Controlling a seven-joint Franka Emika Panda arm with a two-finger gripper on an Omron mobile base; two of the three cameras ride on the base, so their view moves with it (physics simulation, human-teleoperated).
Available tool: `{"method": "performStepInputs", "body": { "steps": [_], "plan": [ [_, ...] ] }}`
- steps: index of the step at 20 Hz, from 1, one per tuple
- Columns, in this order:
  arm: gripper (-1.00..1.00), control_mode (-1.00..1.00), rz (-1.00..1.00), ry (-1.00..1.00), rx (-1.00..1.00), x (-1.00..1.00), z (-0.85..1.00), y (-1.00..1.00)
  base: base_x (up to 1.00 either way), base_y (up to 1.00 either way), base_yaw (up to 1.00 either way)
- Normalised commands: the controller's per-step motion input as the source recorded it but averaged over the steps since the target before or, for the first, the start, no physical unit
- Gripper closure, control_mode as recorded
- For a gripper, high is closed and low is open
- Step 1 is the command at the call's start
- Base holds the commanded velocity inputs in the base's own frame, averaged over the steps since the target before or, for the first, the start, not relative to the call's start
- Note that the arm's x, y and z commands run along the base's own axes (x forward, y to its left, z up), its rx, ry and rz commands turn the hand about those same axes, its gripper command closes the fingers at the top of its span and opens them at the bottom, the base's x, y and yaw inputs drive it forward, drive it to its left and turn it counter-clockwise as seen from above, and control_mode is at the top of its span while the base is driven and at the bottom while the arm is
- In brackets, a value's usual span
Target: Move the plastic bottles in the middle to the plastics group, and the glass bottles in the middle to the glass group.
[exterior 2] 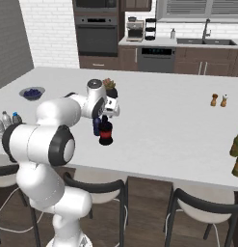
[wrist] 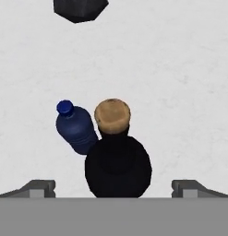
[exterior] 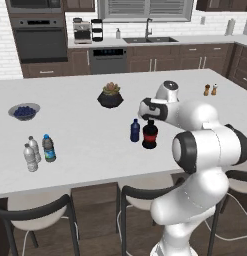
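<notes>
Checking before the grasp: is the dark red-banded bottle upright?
Upright: the red-banded bottle stands on its base, cap on top.

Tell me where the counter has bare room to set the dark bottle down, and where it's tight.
Bare: between the berry bowl and the plant pot; also between the dark bottle and the shakers. Tight: the blue bottle right beside the dark bottle, and around the three bottles at the left edge.

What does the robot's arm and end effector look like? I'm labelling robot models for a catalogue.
The arm is glossy white, built of rounded tubular segments with dark, near-black rings at the joints. The end effector has a white body with a dark face. In the hand view its two fingertips are small, grey and blocky. No cables or markings are visible.
</notes>
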Motion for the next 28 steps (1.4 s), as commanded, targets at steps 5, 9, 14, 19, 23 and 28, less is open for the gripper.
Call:
{"method": "performStepInputs", "body": {
  "steps": [5, 9, 14, 19, 23, 28],
  "plan": [
    [-1.00, -1.00, 0.02, 0.03, 0.00, 0.00, -0.07, 0.00, 0.00, 0.00, 0.00],
    [-1.00, -1.00, 0.02, 0.00, 0.00, 0.04, -0.20, 0.00, 0.00, 0.00, 0.00],
    [-1.00, -1.00, 0.02, 0.00, 0.00, 0.13, -0.19, 0.00, 0.00, 0.00, 0.00],
    [-1.00, -1.00, 0.01, 0.00, 0.00, 0.09, -0.05, 0.00, 0.00, 0.00, 0.00],
    [-1.00, -1.00, 0.01, 0.00, 0.00, 0.10, -0.03, 0.00, 0.00, 0.00, 0.00],
    [-1.00, -1.00, 0.01, 0.00, 0.00, 0.05, 0.00, 0.00, 0.00, 0.00, 0.00]
  ]
}}
